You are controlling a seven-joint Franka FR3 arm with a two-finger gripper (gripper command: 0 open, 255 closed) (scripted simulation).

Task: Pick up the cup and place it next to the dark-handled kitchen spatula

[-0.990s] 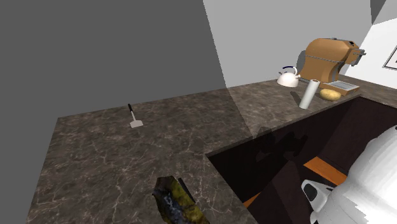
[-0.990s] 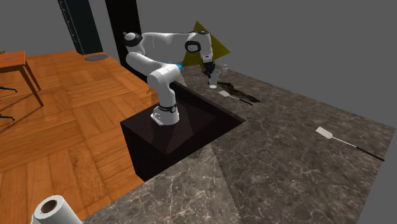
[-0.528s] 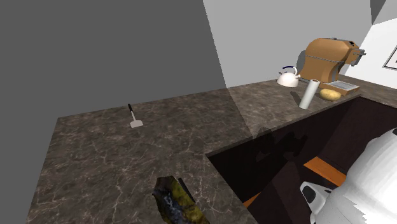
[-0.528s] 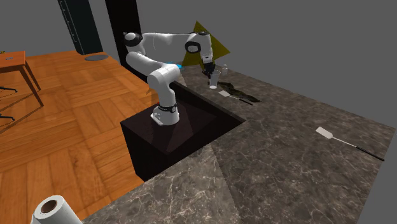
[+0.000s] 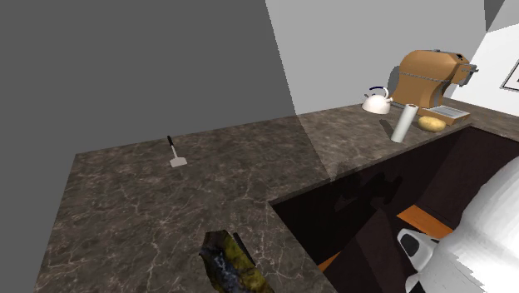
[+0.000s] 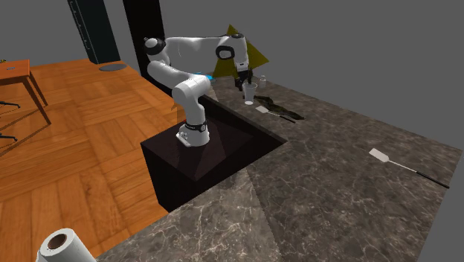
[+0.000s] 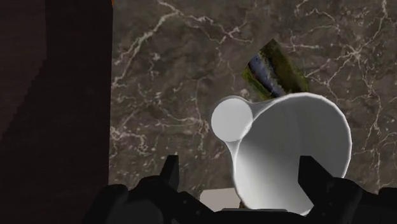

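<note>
A white cup [image 6: 250, 91] [image 7: 286, 146] stands upright on the dark marble counter [image 6: 334, 186], near the corner by the stand. My gripper [image 6: 246, 80] [image 7: 240, 168] hangs just above it, open; one finger is over the cup's mouth, the other outside it, and the cup is not clasped. Right beside the cup lies a spatula [image 6: 271, 112] with a white blade and a dark handle [image 7: 275, 69] [image 5: 229, 262]. A second spatula [image 6: 401, 164] [image 5: 175, 155], thin and dark-handled with a pale blade, lies far off along the counter.
The stand [image 6: 201, 152] sits in a dark recess cut into the counter. Far from the cup stand a white kettle [image 5: 376, 102], a paper roll [image 5: 404, 121] [image 6: 63, 249], a tan appliance [image 5: 428, 76] and a yellowish lump [image 5: 431, 123]. An olive triangular shape [image 6: 253, 52] rises behind the arm.
The fingers have come apart and let go of the cup, which stays on the counter beside the near spatula. The hand has lifted slightly.
</note>
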